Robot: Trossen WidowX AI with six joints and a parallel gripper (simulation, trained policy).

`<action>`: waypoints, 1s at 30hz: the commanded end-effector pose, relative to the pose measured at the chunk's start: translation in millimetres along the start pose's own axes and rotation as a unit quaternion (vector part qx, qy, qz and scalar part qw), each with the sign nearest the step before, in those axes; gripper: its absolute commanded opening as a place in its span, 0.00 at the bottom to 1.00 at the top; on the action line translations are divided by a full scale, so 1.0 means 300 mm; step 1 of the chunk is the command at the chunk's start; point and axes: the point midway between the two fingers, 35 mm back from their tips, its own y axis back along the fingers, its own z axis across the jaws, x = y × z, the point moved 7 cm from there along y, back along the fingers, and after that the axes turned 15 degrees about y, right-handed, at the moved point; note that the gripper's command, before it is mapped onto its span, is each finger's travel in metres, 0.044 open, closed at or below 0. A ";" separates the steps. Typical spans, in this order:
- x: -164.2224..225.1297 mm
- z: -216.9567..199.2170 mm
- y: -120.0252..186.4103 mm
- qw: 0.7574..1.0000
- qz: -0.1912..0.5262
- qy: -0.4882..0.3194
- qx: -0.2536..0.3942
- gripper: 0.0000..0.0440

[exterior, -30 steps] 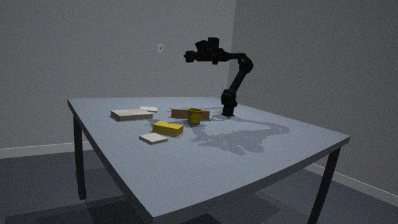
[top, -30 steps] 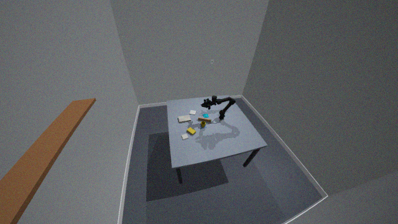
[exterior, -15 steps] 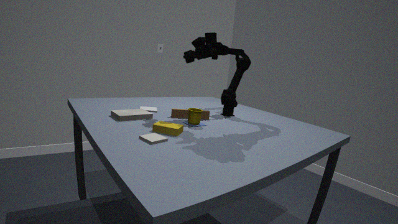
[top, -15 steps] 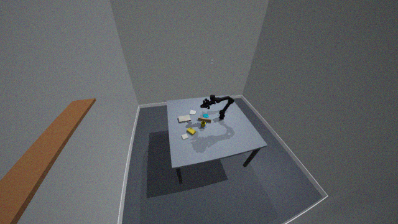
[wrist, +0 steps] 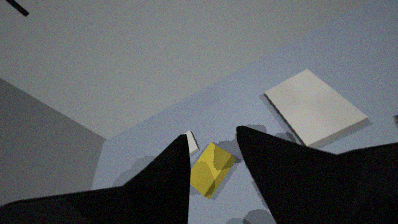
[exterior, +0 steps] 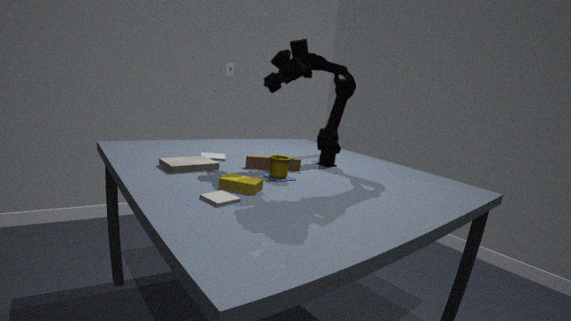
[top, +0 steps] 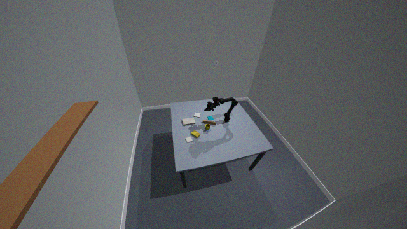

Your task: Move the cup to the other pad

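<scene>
Can't make out any marbles inside the cup. Stands upright on the blue pad, yellow with a flared rim, near the brown block. See the tool well above the tabletop, partly open, with nothing between its 2 fingers

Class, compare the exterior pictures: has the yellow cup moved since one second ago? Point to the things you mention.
No: the yellow cup point(top: 208, 127) point(exterior: 279, 168) stands on the blue pad point(exterior: 292, 179) as before, in front of the brown block point(top: 208, 122) point(exterior: 257, 162).
</scene>
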 end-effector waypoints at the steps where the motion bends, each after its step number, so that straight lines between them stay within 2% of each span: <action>1: -0.002 0.012 -0.018 1.000 0.022 -0.021 0.000 0.34; 15: -0.013 0.067 -0.056 0.987 0.111 -0.113 0.006 0.37; 30: 0.006 0.120 -0.101 0.957 0.206 -0.200 0.039 0.36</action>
